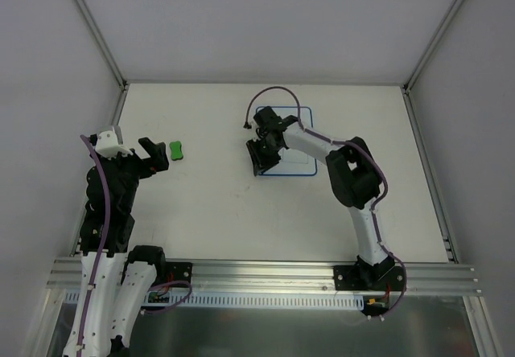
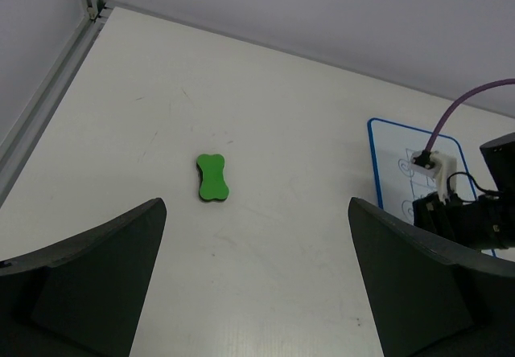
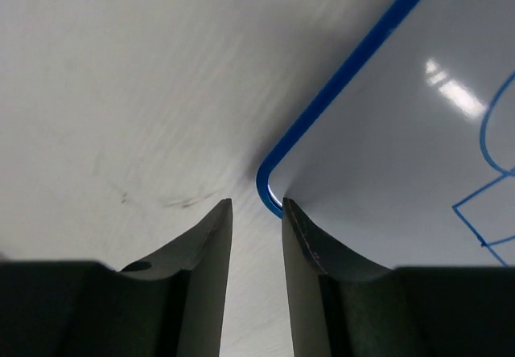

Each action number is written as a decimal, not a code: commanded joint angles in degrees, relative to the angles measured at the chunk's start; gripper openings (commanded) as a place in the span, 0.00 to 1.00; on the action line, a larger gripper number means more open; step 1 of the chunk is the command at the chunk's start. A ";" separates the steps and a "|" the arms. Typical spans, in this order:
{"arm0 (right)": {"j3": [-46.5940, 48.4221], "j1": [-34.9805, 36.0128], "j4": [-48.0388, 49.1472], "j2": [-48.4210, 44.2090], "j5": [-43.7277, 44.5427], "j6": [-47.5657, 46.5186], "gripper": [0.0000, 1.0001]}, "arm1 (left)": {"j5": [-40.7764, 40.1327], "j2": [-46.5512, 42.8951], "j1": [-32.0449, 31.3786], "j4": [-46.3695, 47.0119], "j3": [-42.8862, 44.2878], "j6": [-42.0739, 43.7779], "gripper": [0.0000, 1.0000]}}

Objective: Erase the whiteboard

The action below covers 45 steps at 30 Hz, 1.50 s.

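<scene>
The whiteboard [image 1: 296, 166] lies flat at the table's back centre, white with a blue border and thin blue line drawings; my right arm covers much of it. It also shows in the left wrist view [image 2: 400, 172]. My right gripper [image 1: 259, 162] points down at its near-left corner. In the right wrist view the gripper [image 3: 256, 203] has a narrow gap with bare table between the fingers; one finger [image 3: 310, 240] rests at the corner of the whiteboard [image 3: 386, 132]. The green eraser [image 1: 177, 150] lies just ahead of my left gripper [image 1: 157, 154], which is wide open and empty [image 2: 257, 204]; the eraser [image 2: 212, 178] is apart from it.
Aluminium frame rails [image 1: 425, 164] run along the table's left and right edges, with grey walls behind. A purple cable [image 1: 278, 92] loops above the right wrist. Bare table lies between the eraser and the whiteboard.
</scene>
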 commanded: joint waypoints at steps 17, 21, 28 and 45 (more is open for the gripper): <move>-5.38 17.41 -5.98 -19.62 0.81 -0.75 0.43 | -2.89 -0.10 -0.20 1.82 -1.04 0.14 0.99; -10.21 11.34 -2.46 -26.93 10.91 1.53 0.46 | -3.68 0.60 -0.20 1.29 -0.51 -0.48 0.99; -29.01 -5.27 3.51 -34.32 11.91 8.30 0.46 | -3.34 3.32 -0.20 0.15 0.46 -1.27 0.99; -37.56 -12.32 19.25 -26.61 2.77 11.47 0.40 | 2.56 25.55 -0.20 -3.54 5.38 -10.14 0.99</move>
